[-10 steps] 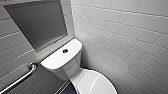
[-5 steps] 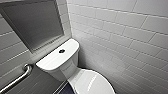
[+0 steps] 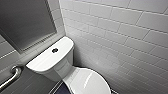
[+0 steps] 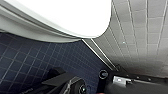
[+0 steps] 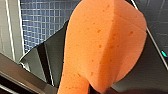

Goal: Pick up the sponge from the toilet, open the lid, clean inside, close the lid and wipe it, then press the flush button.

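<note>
The white toilet (image 3: pixel 47 62) stands in the corner, its lid (image 3: pixel 87 81) down over the bowl. A dark round flush button (image 3: pixel 54 50) sits in the middle of the cistern top. In the right wrist view the orange sponge (image 5: pixel 105 37) looms large between dark fingers (image 5: pixel 47 60), with my right gripper (image 5: pixel 100 65) shut on it. The left wrist view looks down past the toilet's white lid to the floor. My left gripper (image 4: pixel 95 82) is open and holds nothing.
White tiled wall (image 3: pixel 120 37) runs close along the toilet's right side. A grey framed panel (image 3: pixel 25 22) hangs on the wall behind the cistern. A metal grab bar (image 3: pixel 11 77) is at the left. Dark blue floor tiles (image 4: pixel 37 57) lie under the bowl.
The whole head picture has slid a little to the left, so the camera has moved. Nothing in the scene itself has changed.
</note>
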Tool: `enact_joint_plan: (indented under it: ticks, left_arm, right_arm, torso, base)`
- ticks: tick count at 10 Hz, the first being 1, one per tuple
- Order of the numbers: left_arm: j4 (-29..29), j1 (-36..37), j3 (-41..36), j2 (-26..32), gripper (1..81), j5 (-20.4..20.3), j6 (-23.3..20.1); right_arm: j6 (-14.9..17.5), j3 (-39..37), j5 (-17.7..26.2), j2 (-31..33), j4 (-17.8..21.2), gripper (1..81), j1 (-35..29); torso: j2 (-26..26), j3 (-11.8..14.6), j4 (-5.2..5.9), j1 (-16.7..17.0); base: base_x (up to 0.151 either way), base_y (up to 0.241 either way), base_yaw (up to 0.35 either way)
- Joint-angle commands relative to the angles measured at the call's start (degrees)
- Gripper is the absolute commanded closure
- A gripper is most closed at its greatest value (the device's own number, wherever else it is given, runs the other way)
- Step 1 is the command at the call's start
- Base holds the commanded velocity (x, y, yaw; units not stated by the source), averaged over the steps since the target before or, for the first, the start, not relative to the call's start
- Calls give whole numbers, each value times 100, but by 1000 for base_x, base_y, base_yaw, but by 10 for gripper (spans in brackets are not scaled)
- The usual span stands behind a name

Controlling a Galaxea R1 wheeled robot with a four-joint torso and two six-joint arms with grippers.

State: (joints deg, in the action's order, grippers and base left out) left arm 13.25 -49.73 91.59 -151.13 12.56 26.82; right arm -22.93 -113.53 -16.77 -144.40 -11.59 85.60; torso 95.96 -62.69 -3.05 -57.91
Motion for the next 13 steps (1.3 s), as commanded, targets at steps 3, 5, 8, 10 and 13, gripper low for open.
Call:
enact_joint_plan:
  ticks: [3, 5, 8, 10, 13]
  left_arm:
    - [-112, 477, -152, -443, 10, 274, -19]
    - [-225, 468, 8, -672, 10, 274, -19]
    - [-508, 468, 290, -929, 10, 221, -19]
    - [-499, 529, 612, -1033, 10, 142, 147]
    - [-481, 529, 1239, -1342, 10, -104, 166]
  right_arm:
    - [8, -843, 298, -320, -116, 811, 735]
    - [-1, -1010, 298, -548, -133, 811, 841]
    - [8, -1284, 289, -751, -133, 811, 885]
    - [8, -1293, 289, -839, -124, 811, 876]
    - [-1, -1284, 298, -865, -124, 811, 867]
  torso:
    - [0, -2, 0, 0]
    - [0, -2, 0, 0]
    - [0, -2, 0, 0]
    - [0, -2, 0, 0]
    - [0, -2, 0, 0]
  base:
    - [0, 0, 0]
    - [0, 0, 0]
    - [0, 0, 0]
    - [0, 0, 0]
    - [0, 0, 0]
